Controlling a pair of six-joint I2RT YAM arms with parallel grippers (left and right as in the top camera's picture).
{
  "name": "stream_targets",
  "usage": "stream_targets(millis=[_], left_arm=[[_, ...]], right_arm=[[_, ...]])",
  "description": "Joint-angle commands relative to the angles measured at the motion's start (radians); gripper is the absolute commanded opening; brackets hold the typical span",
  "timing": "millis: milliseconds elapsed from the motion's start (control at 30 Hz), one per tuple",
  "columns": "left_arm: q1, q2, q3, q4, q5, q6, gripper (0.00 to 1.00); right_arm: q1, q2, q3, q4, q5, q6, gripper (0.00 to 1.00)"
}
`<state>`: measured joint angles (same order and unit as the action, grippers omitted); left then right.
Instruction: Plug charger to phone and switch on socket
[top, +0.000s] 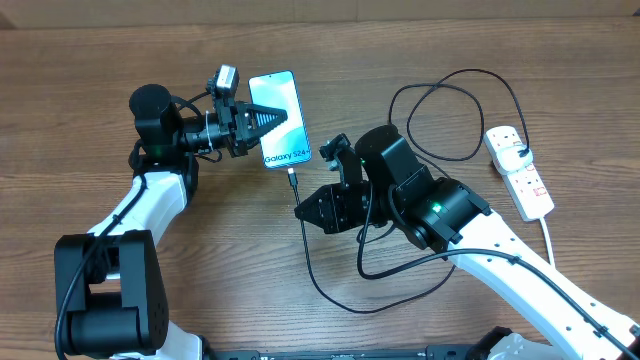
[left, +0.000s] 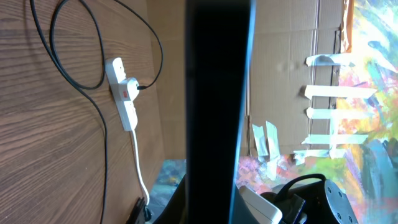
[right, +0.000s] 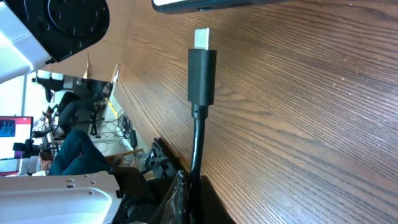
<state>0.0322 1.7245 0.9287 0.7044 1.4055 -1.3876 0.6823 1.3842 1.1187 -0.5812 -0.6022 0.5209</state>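
The phone (top: 285, 140) is held in the air at the back centre with its "Galaxy S24" screen up. My left gripper (top: 268, 118) reaches over it from the left and is shut on it; in the left wrist view the phone (left: 217, 93) is a dark vertical bar between the jaws (left: 214, 208). My right gripper (top: 303, 208) is shut on the charger cable (top: 300, 190) just behind its connector (right: 202, 65). The connector tip (right: 201, 38) points at the phone's bottom edge (right: 205, 5), a small gap away. The socket (top: 522, 172) lies at the far right, with the charger's other end plugged into it.
The black cable (top: 345, 300) loops on the table between my right arm and the socket (left: 123, 93) and in front of the arm. The socket's white cord (top: 548, 235) runs toward the front right. Cardboard and a colourful sheet stand beyond the table edge (left: 280, 62).
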Motion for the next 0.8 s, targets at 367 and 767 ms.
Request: stream_targets(millis=[367, 767], left_arm=[[-0.008, 0.001, 0.029, 0.011, 0.021, 0.023, 0.04], [-0.008, 0.001, 0.029, 0.011, 0.029, 0.023, 0.04]], right_arm=[[0.002, 0.0, 0.0, 0.026, -0.002, 0.01, 0.04], [0.001, 0.026, 0.0, 0.027, 0.001, 0.01, 0.04]])
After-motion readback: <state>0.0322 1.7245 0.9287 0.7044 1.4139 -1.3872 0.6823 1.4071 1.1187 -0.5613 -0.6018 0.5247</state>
